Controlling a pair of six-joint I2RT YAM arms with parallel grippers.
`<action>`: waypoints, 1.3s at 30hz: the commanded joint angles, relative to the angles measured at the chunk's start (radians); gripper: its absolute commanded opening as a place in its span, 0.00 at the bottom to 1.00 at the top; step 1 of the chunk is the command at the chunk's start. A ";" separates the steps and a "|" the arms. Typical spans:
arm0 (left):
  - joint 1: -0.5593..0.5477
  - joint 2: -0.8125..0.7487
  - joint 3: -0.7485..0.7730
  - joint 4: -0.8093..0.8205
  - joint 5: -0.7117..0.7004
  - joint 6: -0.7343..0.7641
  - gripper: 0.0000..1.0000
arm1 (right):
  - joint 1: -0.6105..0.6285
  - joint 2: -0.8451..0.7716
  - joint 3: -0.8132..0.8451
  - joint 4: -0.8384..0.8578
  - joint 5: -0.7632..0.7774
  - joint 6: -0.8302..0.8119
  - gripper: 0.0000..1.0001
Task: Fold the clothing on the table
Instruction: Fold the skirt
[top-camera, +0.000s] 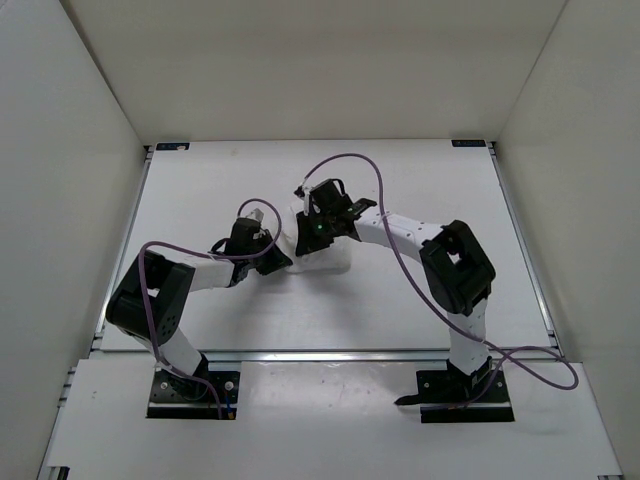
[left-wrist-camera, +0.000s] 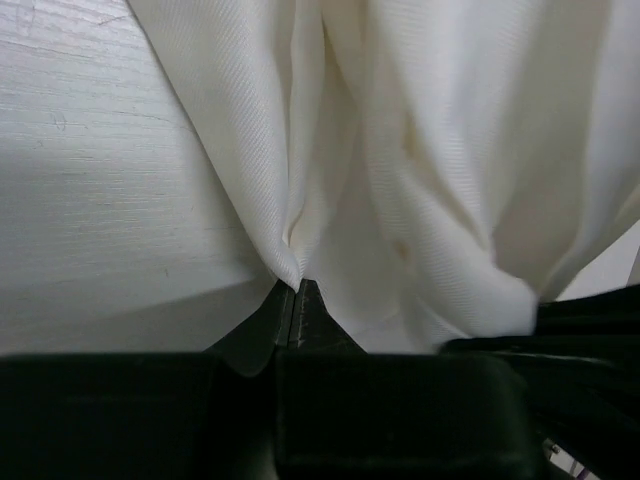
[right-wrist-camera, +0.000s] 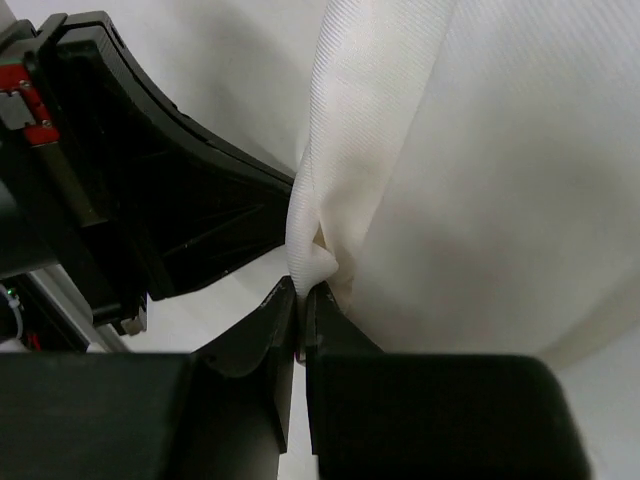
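The clothing (top-camera: 322, 262) is a bunched white fabric heap at the middle of the table (top-camera: 420, 170), mostly covered by both wrists from above. My left gripper (left-wrist-camera: 296, 286) is shut on a pinched fold of the clothing (left-wrist-camera: 420, 150), which rises in soft creases from its tips. My right gripper (right-wrist-camera: 303, 292) is shut on a rolled edge of the clothing (right-wrist-camera: 500, 200), with the cloth hanging wide on its right. From above, my left gripper (top-camera: 272, 250) and my right gripper (top-camera: 305, 235) sit close together over the heap.
White walls (top-camera: 70, 150) enclose the table on three sides, with thin metal rails (top-camera: 520, 240) along its edges. A purple cable (top-camera: 375, 180) loops over the right arm. The left arm's black body (right-wrist-camera: 150, 190) fills the left of the right wrist view.
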 joint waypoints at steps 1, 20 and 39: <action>0.010 -0.018 -0.015 0.047 0.032 -0.001 0.00 | 0.004 0.038 0.076 0.004 -0.134 -0.002 0.00; 0.115 -0.260 -0.190 0.063 0.104 -0.113 0.62 | -0.069 -0.259 -0.096 0.249 -0.255 -0.002 0.47; 0.165 -0.488 0.092 -0.657 0.152 0.338 0.98 | -0.334 -0.573 -0.469 0.205 -0.267 0.012 0.46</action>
